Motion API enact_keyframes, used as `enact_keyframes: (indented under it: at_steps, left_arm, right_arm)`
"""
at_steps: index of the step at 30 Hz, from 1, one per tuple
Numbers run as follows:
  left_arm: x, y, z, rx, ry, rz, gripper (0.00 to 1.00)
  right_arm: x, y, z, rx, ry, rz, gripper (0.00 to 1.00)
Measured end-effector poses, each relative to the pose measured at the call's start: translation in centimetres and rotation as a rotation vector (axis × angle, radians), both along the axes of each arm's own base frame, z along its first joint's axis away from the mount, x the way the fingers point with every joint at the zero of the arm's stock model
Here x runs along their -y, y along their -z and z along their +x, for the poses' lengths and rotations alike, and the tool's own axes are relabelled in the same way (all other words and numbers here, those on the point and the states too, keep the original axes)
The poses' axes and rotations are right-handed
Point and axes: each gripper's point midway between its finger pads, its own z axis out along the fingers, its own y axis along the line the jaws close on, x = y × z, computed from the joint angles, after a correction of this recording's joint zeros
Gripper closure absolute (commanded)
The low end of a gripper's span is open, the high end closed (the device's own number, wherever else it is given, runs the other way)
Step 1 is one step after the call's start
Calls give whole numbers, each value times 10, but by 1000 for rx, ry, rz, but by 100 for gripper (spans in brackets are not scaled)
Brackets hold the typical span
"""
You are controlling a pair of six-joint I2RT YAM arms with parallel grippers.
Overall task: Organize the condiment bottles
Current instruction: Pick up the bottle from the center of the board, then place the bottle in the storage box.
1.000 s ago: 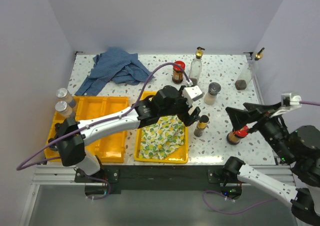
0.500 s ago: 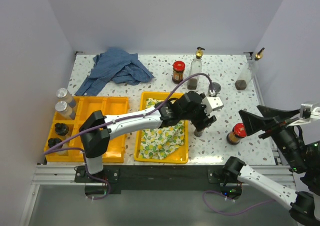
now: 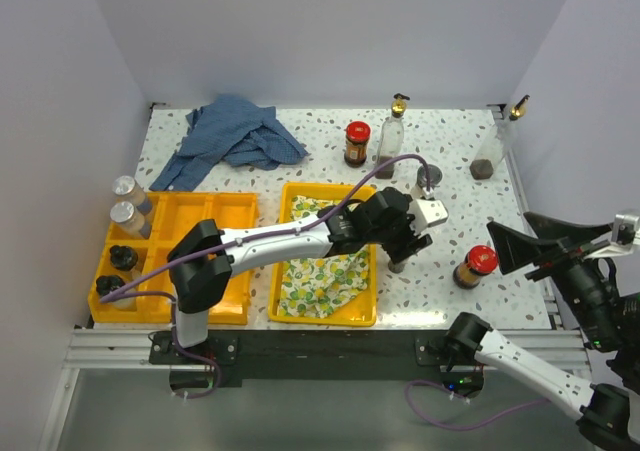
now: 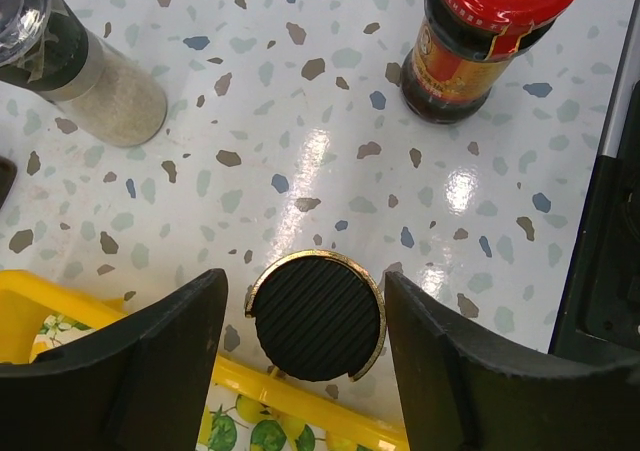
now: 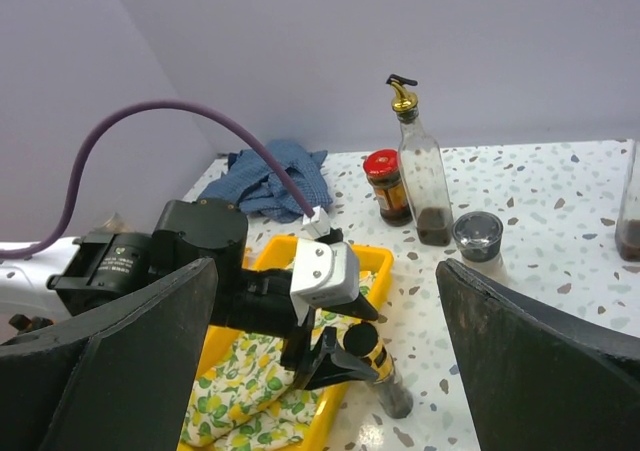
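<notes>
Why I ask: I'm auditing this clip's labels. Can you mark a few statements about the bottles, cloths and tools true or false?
1. The left tool straddles a black-capped bottle. True.
2. The right tool grips the red-lidded jar near it. False: it is open and empty; the jar stands alone.
3. The lemon-print cloth lies in a yellow tray. True.
4. The blue cloth lies in a tray. False: it lies on the table's far left.

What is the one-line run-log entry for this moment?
left hand: open, jaws either side of black-capped bottle beside yellow tray | right hand: open, empty | bottle: upright, not gripped
</notes>
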Motion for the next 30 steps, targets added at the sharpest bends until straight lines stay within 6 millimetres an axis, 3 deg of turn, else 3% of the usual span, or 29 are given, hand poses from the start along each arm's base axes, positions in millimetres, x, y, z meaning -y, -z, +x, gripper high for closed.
enact_keyframes:
  at_steps: [2,5,6,11,18,24,30]
  left_arm:
    - [0,2,0,0,-1,4,42]
    - [0,2,1,3,-1,4,60]
    - [0,2,1,7,0,6,73]
    - [1,1,0,20,2,7,99]
    - [-7,-9,12,63,-93,-10,100]
    - [-23,-49,32,110,-268,-86,100]
    - [-63,-96,56,193,-509,-146,100]
  right_arm:
    - [2,0,-1,2,3,3,4]
    - [4,0,-1,3,9,7,4]
    - [4,0,-1,3,10,8,4]
    - [3,2,-1,-4,11,9,4]
    - [-12,24,7,-53,-6,-23,4]
    - [-19,28,9,-71,-23,-21,4]
    - [-29,39,13,-96,-44,-25,4]
